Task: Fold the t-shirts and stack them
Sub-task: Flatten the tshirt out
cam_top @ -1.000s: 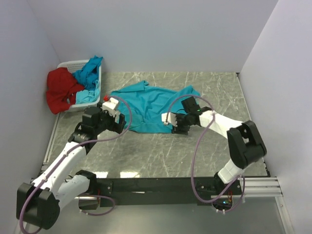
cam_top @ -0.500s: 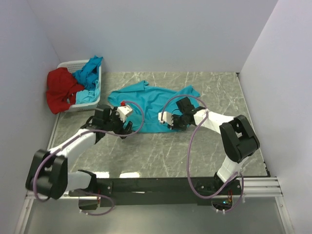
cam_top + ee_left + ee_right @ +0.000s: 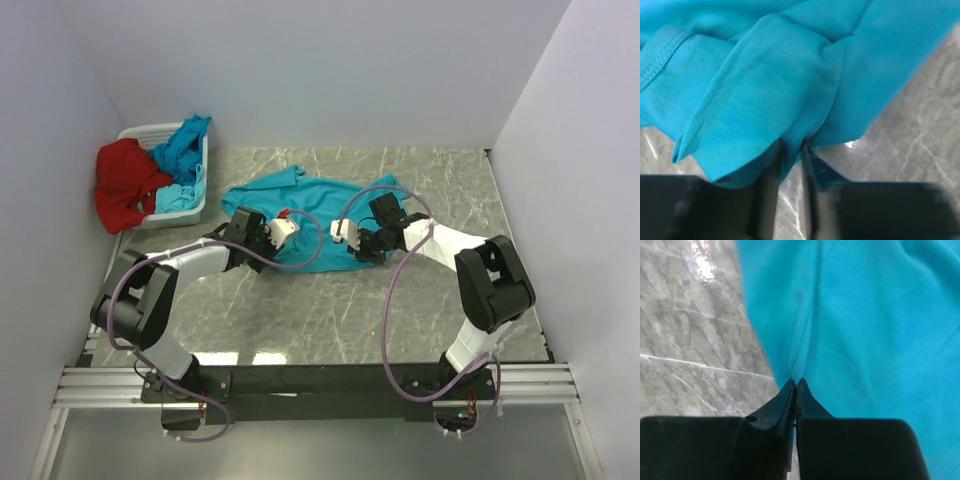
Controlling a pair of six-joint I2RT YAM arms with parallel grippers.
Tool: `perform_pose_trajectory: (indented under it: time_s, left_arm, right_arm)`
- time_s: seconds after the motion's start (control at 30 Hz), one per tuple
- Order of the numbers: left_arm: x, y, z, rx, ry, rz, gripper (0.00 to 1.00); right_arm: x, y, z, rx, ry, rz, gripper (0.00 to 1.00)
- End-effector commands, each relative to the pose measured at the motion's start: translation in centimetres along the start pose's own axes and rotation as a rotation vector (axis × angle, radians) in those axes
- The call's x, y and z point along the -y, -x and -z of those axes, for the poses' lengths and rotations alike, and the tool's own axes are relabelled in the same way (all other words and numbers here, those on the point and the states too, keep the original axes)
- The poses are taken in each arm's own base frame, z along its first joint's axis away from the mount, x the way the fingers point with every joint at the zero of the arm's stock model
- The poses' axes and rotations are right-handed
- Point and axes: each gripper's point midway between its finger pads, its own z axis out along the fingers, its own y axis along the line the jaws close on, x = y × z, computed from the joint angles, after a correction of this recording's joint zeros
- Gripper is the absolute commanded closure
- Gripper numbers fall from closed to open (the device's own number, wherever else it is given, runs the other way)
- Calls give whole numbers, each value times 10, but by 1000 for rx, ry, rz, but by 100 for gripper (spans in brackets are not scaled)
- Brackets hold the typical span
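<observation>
My 2 arms stretched low, elbows out, forearms reaching inward toward each other. Left gripper: fingers nearly together, pinching fold of turquoise t-shirt. Right gripper: fingers pressed tight, nipping same t-shirt's edge.

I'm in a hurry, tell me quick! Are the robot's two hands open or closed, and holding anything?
Left gripper: closed on a fold at the edge of the turquoise t-shirt.
Right gripper: closed, pinching the same shirt's hem.

Turquoise t-shirt cut off at both wrist views' edges; left pincer blurred, its base out of frame.
</observation>
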Motion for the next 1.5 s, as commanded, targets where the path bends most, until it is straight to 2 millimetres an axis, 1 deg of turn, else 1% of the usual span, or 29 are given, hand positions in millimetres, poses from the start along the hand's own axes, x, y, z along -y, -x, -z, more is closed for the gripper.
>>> perform_pose_trajectory:
  time_s: [0.0, 0.03, 0.07, 0.17, 0.27, 0.4, 0.43, 0.47, 0.5, 0.57, 0.6, 0.63, 0.67, 0.7, 0.73, 0.77, 0.87, 0.97, 1.03, 1.07, 1.13, 1.17, 1.23, 1.27, 1.3, 1.33, 1.37, 1.43, 1.47]
  left_arm:
    - [-15, 11, 3, -12, 46, -36, 77]
    - [-15, 11, 3, -13, 44, -41, 81]
    - [-15, 11, 3, -13, 44, -40, 95]
    - [-20, 15, 3, -3, 64, -38, 100]
    - [-30, 43, 18, 80, 113, -44, 100]
    - [-60, 118, 70, 288, 243, -76, 100]
    - [-68, 133, 79, 327, 277, -81, 100]
    - [-78, 152, 91, 382, 314, -88, 100]
    - [-98, 179, 110, 443, 367, -73, 100]
    - [-118, 210, 131, 507, 406, -40, 100]
    - [-132, 248, 159, 594, 439, -16, 100]
    - [-141, 263, 176, 628, 473, -1, 100]
    - [-145, 280, 192, 673, 487, 3, 100]
    - [-147, 309, 230, 770, 512, 9, 100]
    - [-146, 321, 250, 816, 517, 4, 100]
    - [-140, 335, 289, 901, 541, -12, 100]
    - [-120, 341, 336, 1004, 539, -60, 100]
    - [-80, 314, 365, 1070, 478, -117, 100]
    - [-59, 296, 354, 1054, 403, -124, 100]
    - [-49, 276, 326, 999, 346, -111, 100]
    - [-14, 252, 317, 973, 233, -131, 100]
    - [5, 222, 292, 910, 170, -109, 100]
    - [46, 191, 268, 853, -10, -118, 100]
    - [64, 157, 237, 763, -94, -71, 95]
    - [84, 143, 238, 751, -175, -43, 85]
    - [102, 130, 235, 728, -259, -28, 67]
    - [109, 116, 236, 722, -272, 17, 4]
    - [116, 106, 246, 720, -285, 86, 0]
    - [116, 107, 265, 782, -258, 103, 1]
  right_arm:
    - [16, 24, 25, 96, -36, -39, 100]
    - [21, 23, 30, 105, -48, -61, 100]
    - [24, 22, 34, 112, -55, -71, 100]
    - [28, 20, 42, 120, -69, -104, 100]
    - [37, 21, 53, 123, -100, -131, 100]
    - [73, 38, 87, 111, -247, -169, 100]
    - [96, 57, 109, 136, -323, -152, 100]
    - [117, 57, 128, 96, -427, -161, 100]
    - [152, 85, 162, 146, -558, -173, 100]
    - [190, 107, 206, 168, -708, -181, 100]
    - [215, 132, 249, 215, -797, -172, 100]
    - [224, 145, 272, 247, -839, -168, 100]
    - [228, 157, 293, 280, -870, -163, 100]
    - [230, 185, 338, 369, -938, -136, 100]
    - [227, 195, 359, 410, -968, -124, 100]
    - [212, 215, 394, 490, -998, -87, 100]
    - [177, 232, 429, 566, -1016, -4, 100]
    - [133, 218, 426, 571, -1004, 66, 100]
    - [99, 192, 394, 521, -926, 113, 100]
    - [83, 175, 371, 476, -851, 104, 100]
    - [47, 139, 329, 392, -737, 115, 100]
    - [28, 123, 309, 368, -667, 99, 100]
    - [-19, 83, 265, 297, -542, 134, 100]
    - [-44, 68, 246, 282, -449, 116, 100]
    - [-68, 47, 227, 248, -385, 118, 97]
    - [-83, 36, 217, 224, -335, 116, 70]
    - [-101, 25, 212, 201, -294, 108, 57]
    - [-110, 11, 204, 174, -289, 78, 49]
    - [-108, 10, 206, 173, -317, 80, 48]
